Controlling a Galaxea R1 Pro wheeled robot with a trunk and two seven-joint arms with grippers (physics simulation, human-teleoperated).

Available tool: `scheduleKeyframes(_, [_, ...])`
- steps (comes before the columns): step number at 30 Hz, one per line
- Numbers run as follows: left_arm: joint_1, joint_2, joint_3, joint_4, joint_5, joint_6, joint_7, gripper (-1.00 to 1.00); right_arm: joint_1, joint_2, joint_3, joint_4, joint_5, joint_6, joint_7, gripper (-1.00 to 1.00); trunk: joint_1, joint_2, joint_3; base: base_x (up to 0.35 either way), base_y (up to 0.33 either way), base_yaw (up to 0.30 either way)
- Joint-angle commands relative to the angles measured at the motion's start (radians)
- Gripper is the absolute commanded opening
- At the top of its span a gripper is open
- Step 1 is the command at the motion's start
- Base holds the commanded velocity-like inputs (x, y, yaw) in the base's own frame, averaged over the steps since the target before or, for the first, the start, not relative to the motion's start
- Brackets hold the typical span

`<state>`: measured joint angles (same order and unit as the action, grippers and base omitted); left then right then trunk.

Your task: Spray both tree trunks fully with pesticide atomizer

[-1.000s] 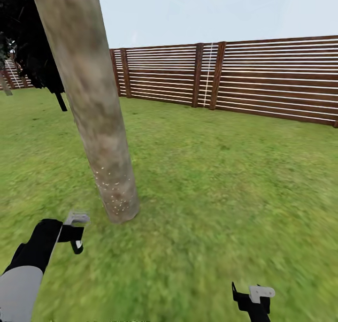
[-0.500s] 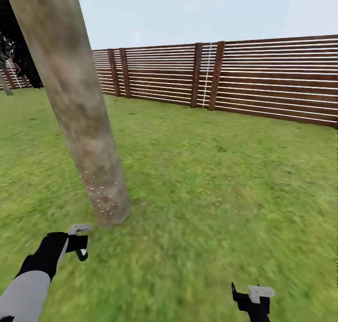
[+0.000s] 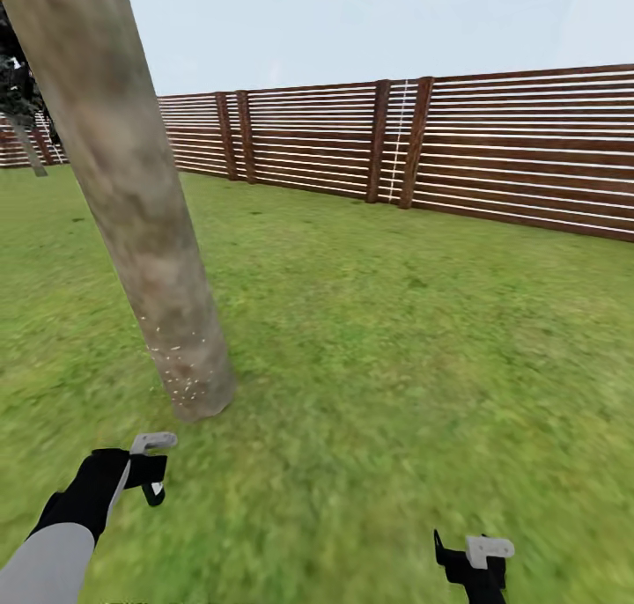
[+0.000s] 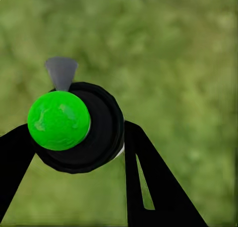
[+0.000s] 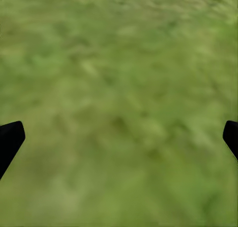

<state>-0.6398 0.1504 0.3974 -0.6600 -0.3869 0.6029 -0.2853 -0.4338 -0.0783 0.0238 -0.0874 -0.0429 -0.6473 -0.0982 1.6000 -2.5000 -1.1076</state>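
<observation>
A thick tree trunk (image 3: 132, 199) rises from the left-centre of the head view to its upper left corner, a smooth cylinder mottled grey-brown and tan, with tiny white specks of pesticide (image 3: 180, 371) dotted over its lowest part. Open lawn (image 3: 396, 340) spreads to the right of it, a blurry green grass floor running to the brown horizontal-slat fence (image 3: 493, 146) across the upper half under pale sky. At the upper left edge a thin-trunked dark tree (image 3: 22, 102) stands near the fence. The left gripper (image 4: 79, 157), at the lower left of the head view near the trunk's base, is clamped on the pesticide atomizer (image 4: 74, 120), a round black body with a glossy green ball top and a small grey nozzle. The right gripper (image 5: 119, 137) hangs at the lower right over bare grass, its black fingertips (image 5: 10, 137) spread wide apart.
</observation>
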Motion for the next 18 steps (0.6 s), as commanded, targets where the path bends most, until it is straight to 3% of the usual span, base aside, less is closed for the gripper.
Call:
scheduleKeyframes(1, [0.0, 0.0, 0.0, 0.0, 0.0, 0.0, 0.0, -1.0, 0.0, 0.0, 0.0, 0.0, 0.0, 0.0, 0.0, 1.0, 0.0, 0.0, 0.0, 0.155, -0.259, 0.277])
scheduleKeyframes(4, [0.0, 0.0, 0.0, 0.002, -0.001, 0.0, 0.0, -1.0, 0.0, 0.0, 0.0, 0.0, 0.001, 0.0, 0.0, 1.0, 0.0, 0.0, 0.0, 0.2, -0.227, 0.246])
scheduleKeyframes(8, [0.001, 0.003, 0.003, 0.003, -0.004, -0.012, 0.002, -1.0, 0.001, -0.001, 0.0, 0.0, 0.001, 0.0, 0.0, 1.0, 0.0, 0.0, 0.0, 0.235, -0.192, 0.044])
scheduleKeyframes(12, [0.01, 0.001, 0.001, 0.041, 0.003, -0.091, 0.128, -1.0, 0.0, -0.001, -0.001, 0.0, 0.001, 0.0, 0.0, 1.0, 0.0, 0.0, 0.0, 0.24, -0.184, 0.002])
scheduleKeyframes(18, [0.012, -0.017, 0.0, 0.055, 0.008, -0.096, 0.14, -1.0, 0.0, 0.0, 0.0, 0.0, 0.001, 0.0, 0.0, 1.0, 0.0, 0.0, 0.0, 0.189, -0.208, 0.027])
